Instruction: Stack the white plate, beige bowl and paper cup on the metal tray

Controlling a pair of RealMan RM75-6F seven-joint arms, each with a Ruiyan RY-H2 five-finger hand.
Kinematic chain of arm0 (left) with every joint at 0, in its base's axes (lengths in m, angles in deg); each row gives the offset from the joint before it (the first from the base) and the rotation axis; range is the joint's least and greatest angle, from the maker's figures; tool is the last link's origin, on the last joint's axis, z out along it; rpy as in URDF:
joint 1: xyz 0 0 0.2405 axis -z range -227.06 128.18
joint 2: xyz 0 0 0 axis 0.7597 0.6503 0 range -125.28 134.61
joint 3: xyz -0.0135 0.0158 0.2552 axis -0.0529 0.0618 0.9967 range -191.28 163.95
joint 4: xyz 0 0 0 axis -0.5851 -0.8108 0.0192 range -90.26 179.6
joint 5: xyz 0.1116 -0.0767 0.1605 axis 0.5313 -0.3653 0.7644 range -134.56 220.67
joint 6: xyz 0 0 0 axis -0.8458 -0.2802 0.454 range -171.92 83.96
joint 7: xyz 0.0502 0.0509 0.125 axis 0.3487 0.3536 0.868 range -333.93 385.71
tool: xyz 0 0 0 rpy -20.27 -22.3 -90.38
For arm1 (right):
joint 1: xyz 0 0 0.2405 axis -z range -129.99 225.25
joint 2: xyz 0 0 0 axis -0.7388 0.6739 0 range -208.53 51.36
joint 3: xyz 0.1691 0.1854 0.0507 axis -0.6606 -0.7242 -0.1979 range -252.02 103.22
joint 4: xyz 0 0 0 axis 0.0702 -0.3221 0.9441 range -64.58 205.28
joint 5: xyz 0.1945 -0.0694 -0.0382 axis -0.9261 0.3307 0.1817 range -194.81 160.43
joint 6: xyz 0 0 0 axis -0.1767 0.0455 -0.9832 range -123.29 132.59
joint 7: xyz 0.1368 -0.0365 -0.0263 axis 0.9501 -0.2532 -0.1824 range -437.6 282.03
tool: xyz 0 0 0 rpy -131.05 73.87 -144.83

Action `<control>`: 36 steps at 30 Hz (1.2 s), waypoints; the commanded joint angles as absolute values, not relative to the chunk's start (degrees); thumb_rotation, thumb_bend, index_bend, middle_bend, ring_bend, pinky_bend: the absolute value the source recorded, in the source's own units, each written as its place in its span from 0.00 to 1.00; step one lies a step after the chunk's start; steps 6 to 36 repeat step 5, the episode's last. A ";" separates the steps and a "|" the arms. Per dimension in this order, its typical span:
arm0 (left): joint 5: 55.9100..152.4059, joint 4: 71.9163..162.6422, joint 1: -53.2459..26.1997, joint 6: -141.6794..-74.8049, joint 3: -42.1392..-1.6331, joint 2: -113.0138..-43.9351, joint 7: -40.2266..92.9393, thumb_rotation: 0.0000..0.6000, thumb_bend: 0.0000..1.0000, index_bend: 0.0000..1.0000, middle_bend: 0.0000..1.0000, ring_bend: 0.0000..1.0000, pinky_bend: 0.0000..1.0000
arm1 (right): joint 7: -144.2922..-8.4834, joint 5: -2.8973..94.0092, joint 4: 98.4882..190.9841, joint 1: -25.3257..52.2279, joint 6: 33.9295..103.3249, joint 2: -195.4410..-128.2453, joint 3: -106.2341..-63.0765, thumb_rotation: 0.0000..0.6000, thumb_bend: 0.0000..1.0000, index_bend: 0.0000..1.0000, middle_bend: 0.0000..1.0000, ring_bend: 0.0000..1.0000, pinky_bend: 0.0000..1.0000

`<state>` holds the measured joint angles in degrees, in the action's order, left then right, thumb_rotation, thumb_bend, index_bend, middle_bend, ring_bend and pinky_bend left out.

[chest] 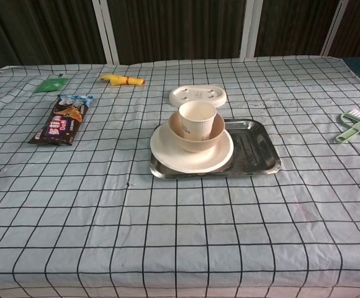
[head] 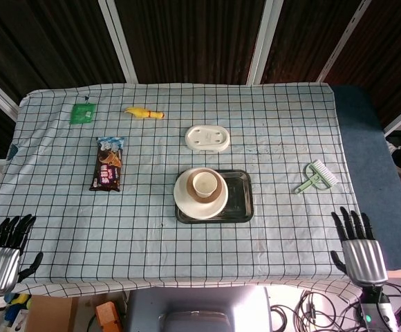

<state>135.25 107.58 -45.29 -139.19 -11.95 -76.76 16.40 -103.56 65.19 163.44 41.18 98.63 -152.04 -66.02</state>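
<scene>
My hands off the stack; fingers apart, holding nothing
Ahead of my right hand (head: 360, 257) lies a green brush (head: 316, 176); up-left, the metal tray (head: 238, 197) carries white plate (head: 189, 205), beige bowl (head: 216, 190), paper cup (head: 204, 183); left hand (head: 3, 258) far off.

Light even and bright across the checked cloth on the surface (head: 276, 124); both views well exposed. Background behind the far edge dark, nearly black, detail lost between the pale frame bars. Shadows soft and short: a faint one under the rim of the white plate (chest: 191, 162), a dim one beside the snack packet (chest: 61, 127). Metal tray (chest: 254, 149) carries pale reflections on its ribbed floor, no harsh glare. Chest view sharp at centre; near cloth slightly soft. Head view: grid lines bow slightly toward the edges. Left hand (head: 3, 257) and right hand (head: 358, 254) at bottom corners, reasonably sharp, metal backs catching light.
</scene>
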 commanded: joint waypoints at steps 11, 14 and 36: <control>137.15 107.59 -45.00 -138.08 -10.74 -77.33 17.66 1.00 0.32 0.00 0.06 0.00 0.00 | -97.80 69.64 164.93 43.95 102.39 -147.83 -66.27 1.00 0.21 0.00 0.00 0.00 0.00; 137.15 107.59 -45.00 -138.08 -10.74 -77.33 17.66 1.00 0.32 0.00 0.06 0.00 0.00 | -97.80 69.64 164.93 43.95 102.39 -147.83 -66.27 1.00 0.21 0.00 0.00 0.00 0.00; 137.15 107.59 -45.00 -138.08 -10.74 -77.33 17.66 1.00 0.32 0.00 0.06 0.00 0.00 | -97.80 69.64 164.93 43.95 102.39 -147.83 -66.27 1.00 0.21 0.00 0.00 0.00 0.00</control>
